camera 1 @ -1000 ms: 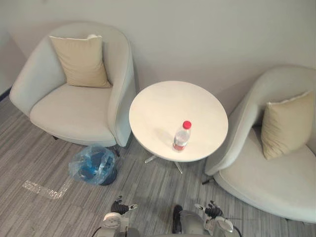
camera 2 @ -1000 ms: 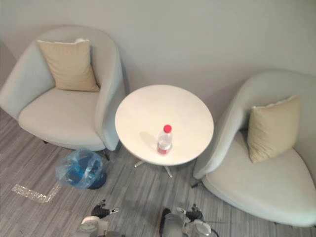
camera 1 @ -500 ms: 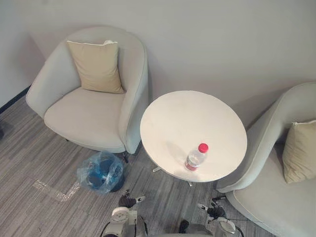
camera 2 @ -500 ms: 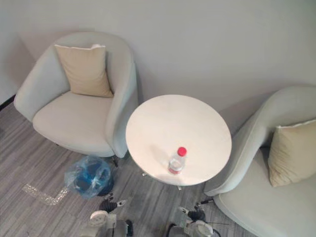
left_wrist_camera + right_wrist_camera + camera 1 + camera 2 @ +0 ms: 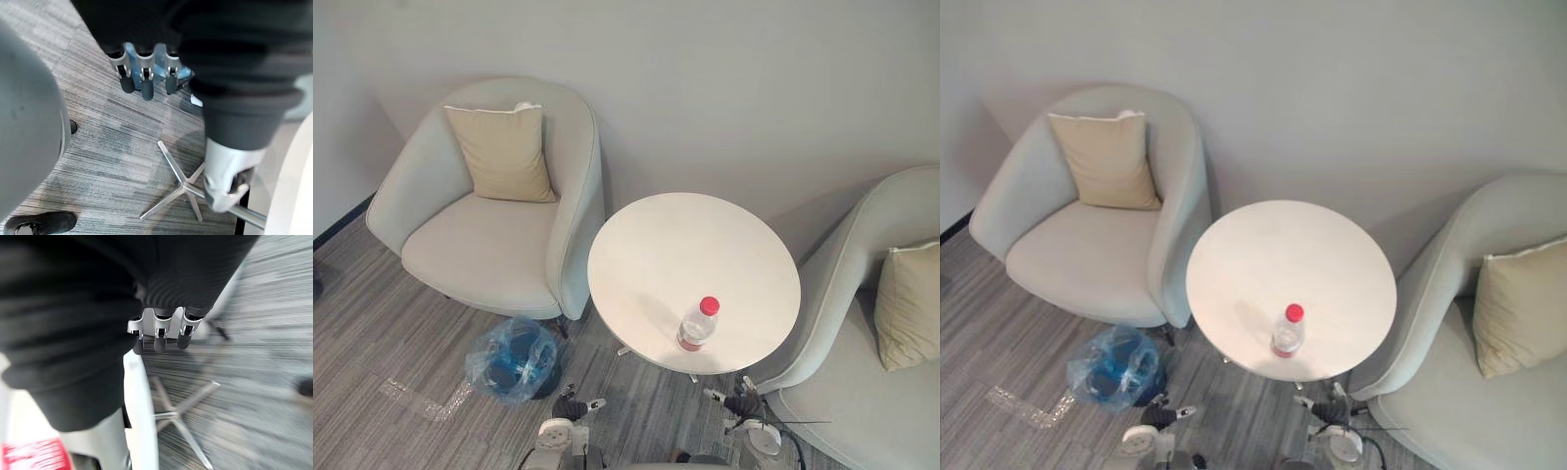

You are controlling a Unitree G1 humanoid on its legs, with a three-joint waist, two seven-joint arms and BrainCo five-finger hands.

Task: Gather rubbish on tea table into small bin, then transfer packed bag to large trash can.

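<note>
Round white surface (image 5: 690, 245) at frame centre, between two pale armchairs. One item on it: a clear plastic bottle (image 5: 696, 325) with a red cap, upright, near the surface's lower edge.

Small bin (image 5: 509, 360), lined with a blue translucent bag, on the floor at lower left, just beside the left armchair's foot and near the surface's base.

Left hand (image 5: 570, 407) low at bottom centre-left, fingers (image 5: 144, 81) relaxed and straight, nothing in them. Right hand (image 5: 741, 402) at bottom right, under the surface's rim, fingers likewise loose, empty.

Judged progress: barely begun. Bottle not yet picked up or binned; the bag's packing and carry to the large can all remain.
</note>
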